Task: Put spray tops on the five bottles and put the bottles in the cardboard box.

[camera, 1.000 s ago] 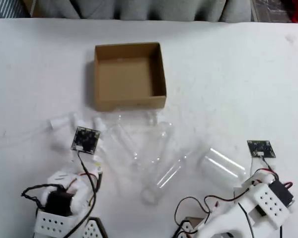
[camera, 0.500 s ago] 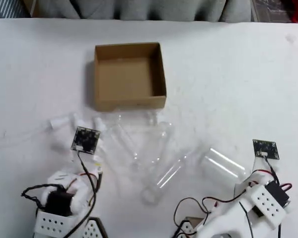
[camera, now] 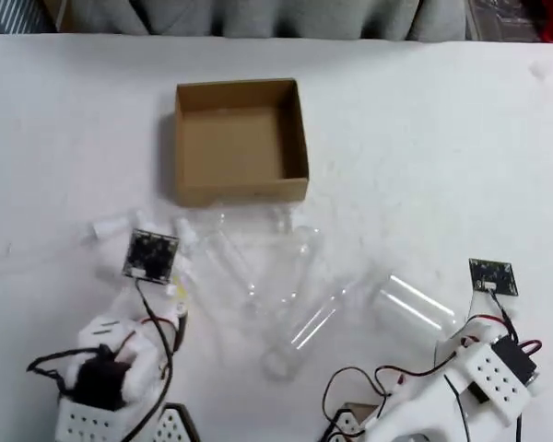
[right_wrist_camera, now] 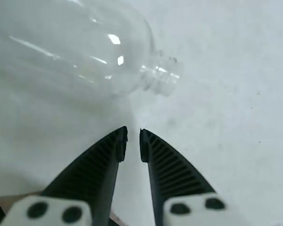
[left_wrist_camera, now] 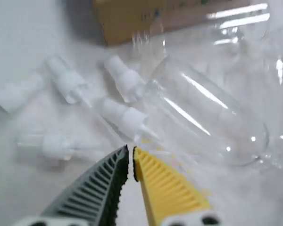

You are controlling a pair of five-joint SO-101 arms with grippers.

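Spread the left gripper (left_wrist_camera: 130, 157) — nearly closed, empty — before lowering over the nearest spray top (left_wrist_camera: 124, 117); clamp across its white collar, avoiding the bottle (left_wrist_camera: 203, 113) just beside it.

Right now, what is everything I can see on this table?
cardboard box: one, brown, open on top, far middle of the table.
bottles: several, clear, exact count hard to tell, lying on their sides between the box and the near edge; one has a bare neck with no top.
spray tops: at least four, white, on the table near the box's corner.
table: one, white.
left arm: one, white, near edge.
right arm: one, white, near edge.
left end effector: grey and yellow fingers, nearly closed, close to the spray tops.
right end effector: black fingers, narrow gap between them, close to the bare bottle neck.
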